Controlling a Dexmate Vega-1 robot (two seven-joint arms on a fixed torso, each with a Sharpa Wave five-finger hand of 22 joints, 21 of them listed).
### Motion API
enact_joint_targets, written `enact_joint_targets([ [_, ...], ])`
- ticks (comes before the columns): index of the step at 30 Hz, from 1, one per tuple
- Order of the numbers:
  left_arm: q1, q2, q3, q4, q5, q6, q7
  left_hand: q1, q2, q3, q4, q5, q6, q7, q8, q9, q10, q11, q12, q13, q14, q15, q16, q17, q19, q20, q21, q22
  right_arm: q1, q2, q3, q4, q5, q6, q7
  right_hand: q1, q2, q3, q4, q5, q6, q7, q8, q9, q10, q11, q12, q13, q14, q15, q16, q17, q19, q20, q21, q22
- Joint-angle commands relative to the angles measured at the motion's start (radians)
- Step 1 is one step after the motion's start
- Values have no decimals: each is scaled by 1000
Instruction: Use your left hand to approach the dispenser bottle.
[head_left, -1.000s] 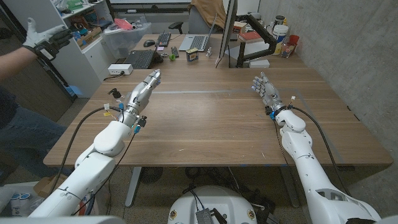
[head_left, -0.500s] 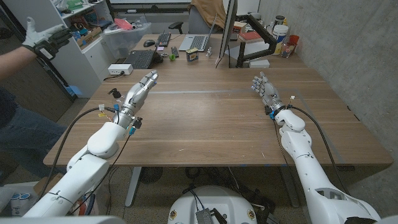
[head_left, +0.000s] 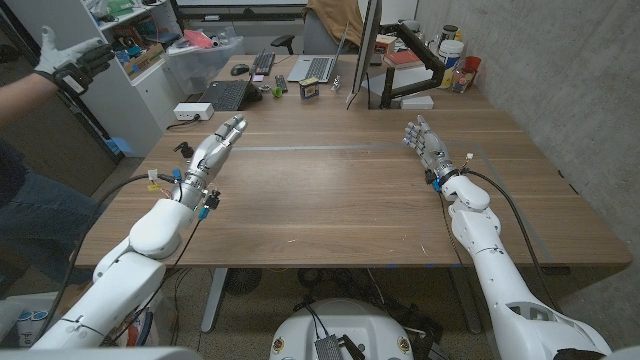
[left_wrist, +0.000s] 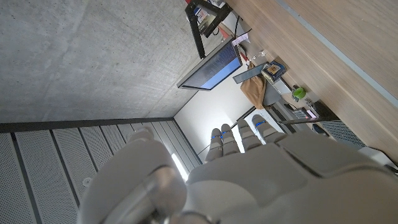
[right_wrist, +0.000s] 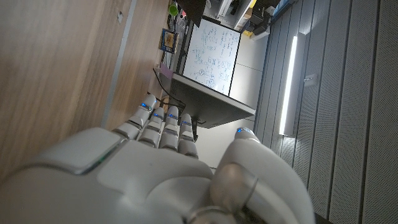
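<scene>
The wooden table (head_left: 340, 200) has a brown grain and a thin pale line (head_left: 300, 148) running across it. Its middle holds nothing but the two arms.

The left hand (head_left: 212, 150) hangs over the table's left part with its fingers stretched out and slightly apart, holding nothing. In the left wrist view the hand (left_wrist: 261, 180) shows from behind, fingers pointing towards the far clutter. The dispenser bottle (head_left: 183, 150) is a small object with a dark pump top (too small to make out more). It stands at the table's left edge, just beside the left hand on its outer side, and contact cannot be told.

The right hand (head_left: 424, 143) stands over the table's right part, well apart from the bottle, fingers forward and spread, nothing in it. The right wrist view shows the hand (right_wrist: 155, 168) the same way.

At the far edge sit an open black laptop (head_left: 228, 94), a white box (head_left: 190, 110), a keyboard (head_left: 263, 63), a second laptop (head_left: 318, 68) and a monitor (head_left: 364, 50) seen edge-on. A grey concrete wall (head_left: 560, 70) closes the right side. At the upper left a person's gloved hand (head_left: 50, 50) is raised near some cluttered shelves (head_left: 130, 40).
</scene>
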Motion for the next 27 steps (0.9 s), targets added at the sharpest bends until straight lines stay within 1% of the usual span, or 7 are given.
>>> enact_joint_targets([
  [1,48,-4,-63,-37,60,32,20,29,18,14,-7,1,5,-3,1,5,3,-2,0,4,3,1,2,3,-5,5,-6,3,6,1,-9,-1,-6,-9,6,-2,8,2,-4,-1,11,2,-3,6,9,0,-6,1,6,-3,-3,2,10,3,-7,6],
  [4,54,-2,-74,-47,82,49,22,57,45,33,-17,-1,4,-8,0,5,3,-5,-2,4,1,0,0,2,-6,7,-13,3,8,3,-11,3,-8,-7,6,-2,8,2,-4,-1,10,2,-3,6,9,-1,-6,1,6,-2,-3,2,11,3,-8,6],
  [8,57,1,-86,-60,112,71,26,81,54,43,-31,-4,-2,-8,-3,5,-1,-6,-4,4,-1,0,-2,1,-6,10,-18,2,10,5,-12,8,-11,-6,4,-2,8,1,-4,-1,11,3,-3,6,10,2,-6,1,7,-2,-3,2,11,4,-10,6],
  [22,78,6,-141,-119,191,161,22,128,60,58,-60,-18,-4,-16,-4,6,-6,-12,-7,6,-15,3,-9,1,-31,33,-42,3,16,12,-10,30,-15,1,0,-4,8,0,-6,-1,12,2,-3,6,12,0,-6,0,8,-1,-4,2,13,5,-15,6],
  [23,80,6,-145,-125,200,170,23,134,59,60,-64,-19,-3,-17,-4,6,-5,-7,-7,6,-13,6,-8,1,-29,37,-44,3,16,12,-10,32,-15,1,1,-4,8,0,-6,-1,12,2,-3,6,12,0,-6,0,8,-1,-4,2,13,5,-15,6],
  [25,87,8,-154,-137,215,190,22,149,59,64,-75,-24,-6,-20,-5,6,2,-13,-4,7,-5,9,-4,2,-23,63,-46,5,19,12,-11,34,-17,1,2,-4,9,0,-6,-1,13,2,-3,6,12,1,-6,0,10,-3,-3,2,14,5,-17,6],
  [27,90,7,-162,-145,226,202,20,156,59,66,-79,-26,-6,-24,-5,6,3,-14,-3,7,2,11,-1,3,-20,71,-47,5,21,12,-11,38,-18,3,2,-4,9,0,-6,-1,13,2,-3,6,12,0,-7,0,10,-5,-3,2,14,4,-18,6],
])
